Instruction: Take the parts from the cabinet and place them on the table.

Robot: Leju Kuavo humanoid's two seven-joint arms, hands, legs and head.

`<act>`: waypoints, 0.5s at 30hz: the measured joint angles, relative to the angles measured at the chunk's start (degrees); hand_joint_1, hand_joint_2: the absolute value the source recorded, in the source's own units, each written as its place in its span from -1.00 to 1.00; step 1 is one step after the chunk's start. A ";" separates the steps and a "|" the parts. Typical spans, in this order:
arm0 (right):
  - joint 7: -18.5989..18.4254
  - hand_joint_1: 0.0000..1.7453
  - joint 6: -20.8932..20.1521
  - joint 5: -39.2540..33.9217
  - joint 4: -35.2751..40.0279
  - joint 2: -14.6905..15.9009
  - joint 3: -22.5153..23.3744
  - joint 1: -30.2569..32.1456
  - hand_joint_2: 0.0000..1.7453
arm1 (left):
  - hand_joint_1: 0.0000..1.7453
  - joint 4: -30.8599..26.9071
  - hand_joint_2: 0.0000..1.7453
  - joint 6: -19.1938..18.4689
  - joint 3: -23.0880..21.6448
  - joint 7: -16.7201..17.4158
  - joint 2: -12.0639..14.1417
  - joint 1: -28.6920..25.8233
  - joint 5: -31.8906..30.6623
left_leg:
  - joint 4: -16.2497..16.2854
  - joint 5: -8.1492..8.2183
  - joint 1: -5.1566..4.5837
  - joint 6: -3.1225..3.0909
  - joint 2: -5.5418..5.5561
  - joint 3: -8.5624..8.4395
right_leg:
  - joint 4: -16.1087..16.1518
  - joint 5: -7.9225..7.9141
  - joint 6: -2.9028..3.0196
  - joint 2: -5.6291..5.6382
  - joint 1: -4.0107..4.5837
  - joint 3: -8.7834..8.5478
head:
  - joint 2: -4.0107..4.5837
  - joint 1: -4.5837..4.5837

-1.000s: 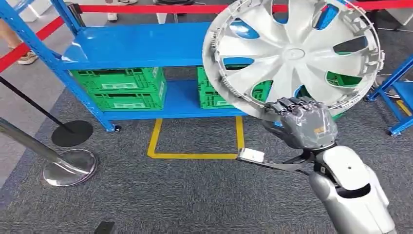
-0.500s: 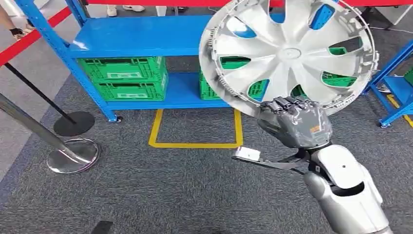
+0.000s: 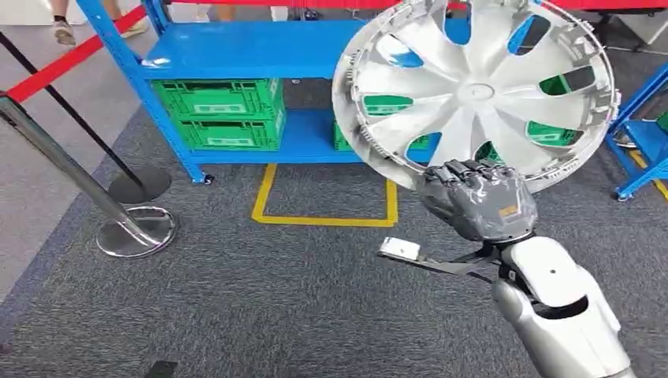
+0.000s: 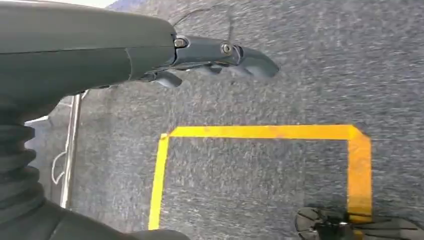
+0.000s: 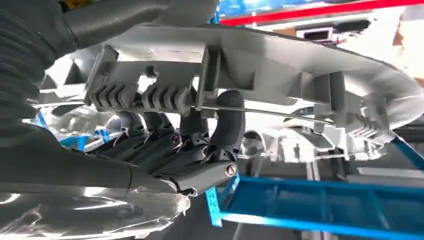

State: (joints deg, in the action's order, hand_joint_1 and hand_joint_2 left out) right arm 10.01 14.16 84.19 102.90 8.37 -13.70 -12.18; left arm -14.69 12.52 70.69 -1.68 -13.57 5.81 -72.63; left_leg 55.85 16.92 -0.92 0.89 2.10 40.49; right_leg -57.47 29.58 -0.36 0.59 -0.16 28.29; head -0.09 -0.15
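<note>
A large silver wheel cover (image 3: 473, 90) stands tilted up in front of me, its spokes facing me. My right hand (image 3: 480, 201) grips its lower rim. In the right wrist view the dark fingers (image 5: 170, 145) hook over the wire ring and clips on the back of the wheel cover (image 5: 280, 55). The blue cabinet (image 3: 236, 47) stands beyond it with green crates (image 3: 224, 110) on its lower shelf. My left hand (image 4: 150, 55) hangs over the grey carpet with its fingers stretched out, holding nothing.
A yellow square outline (image 3: 323, 219) marks the carpet before the cabinet. A chrome barrier post with a round base (image 3: 138, 232) and a red tape (image 3: 71, 59) stand at the left. Another blue rack (image 3: 642, 142) is at the right. A person's feet (image 3: 63, 27) show behind the tape.
The whole picture has shifted right and slightly up, so the camera has moved. The wheel cover stays gripped in my right hand at the same pose.
</note>
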 joint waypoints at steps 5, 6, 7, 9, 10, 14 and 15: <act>-0.09 1.00 0.20 0.66 -0.07 0.00 -0.04 -0.11 1.00 | -1.00 0.00 1.00 0.00 0.02 0.09 -0.02 0.03 -0.11 | 17.89 11.05 1.05 1.96 -1.28 4.96 | -0.15 -2.49 0.12 -2.43 -0.21 2.36 | -0.02 0.57; -0.13 1.00 0.20 0.87 -0.20 0.00 -0.07 -0.12 1.00 | -1.00 0.00 1.00 -0.02 0.02 0.11 -0.04 -0.03 -0.15 | 17.55 9.77 1.25 2.15 -1.39 3.85 | -0.17 -2.81 -0.05 -3.07 -0.31 2.83 | -0.02 0.54; -0.26 1.00 0.22 1.03 -0.26 0.00 -0.11 -0.14 1.00 | -1.00 0.00 1.00 0.00 0.02 0.11 -0.02 -0.05 -0.26 | 14.65 8.31 1.40 2.30 -1.63 1.59 | -0.23 -3.04 -0.33 -3.67 -0.42 3.24 | 0.00 0.53; -0.46 1.00 0.24 1.40 -0.37 0.00 -0.15 -0.30 1.00 | -1.00 0.00 1.00 0.00 0.04 0.11 0.00 0.04 -0.48 | 4.65 6.37 1.50 2.48 -4.36 -5.58 | -0.33 -3.29 -0.81 -4.75 -0.60 3.43 | -0.02 0.57; -0.46 1.00 0.26 1.51 -0.37 0.00 -0.22 -0.35 1.00 | -1.00 0.00 1.00 -0.02 0.04 0.11 -0.07 0.23 -0.52 | 1.29 7.11 1.16 2.49 -6.64 -7.96 | -0.42 -3.25 -1.12 -5.33 -0.18 3.69 | -0.02 0.69; -0.52 1.00 0.59 1.99 -0.55 0.04 -0.94 -0.83 1.00 | -1.00 0.00 1.00 0.00 0.04 0.35 0.13 0.15 -0.57 | 0.46 6.49 0.73 -0.48 -3.93 -6.77 | -0.15 -3.93 -2.63 -7.41 -0.30 3.61 | -0.02 0.26; -0.52 1.00 0.61 2.05 -0.57 0.07 -1.09 -0.90 1.00 | -1.00 0.00 1.00 0.00 0.04 0.42 0.20 0.04 -0.57 | 0.21 6.13 1.02 -1.02 -3.36 -6.81 | -0.63 -3.17 -3.03 -5.60 -0.64 4.31 | 0.00 0.20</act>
State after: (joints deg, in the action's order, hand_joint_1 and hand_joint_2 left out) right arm 9.49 14.78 86.25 102.33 8.44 -14.80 -13.08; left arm -14.69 12.52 70.73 -1.27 -13.38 5.85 -73.20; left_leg 56.06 23.05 0.10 -0.13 -1.27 33.68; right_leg -58.11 26.41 -3.39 -5.01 -0.81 32.60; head -0.09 0.04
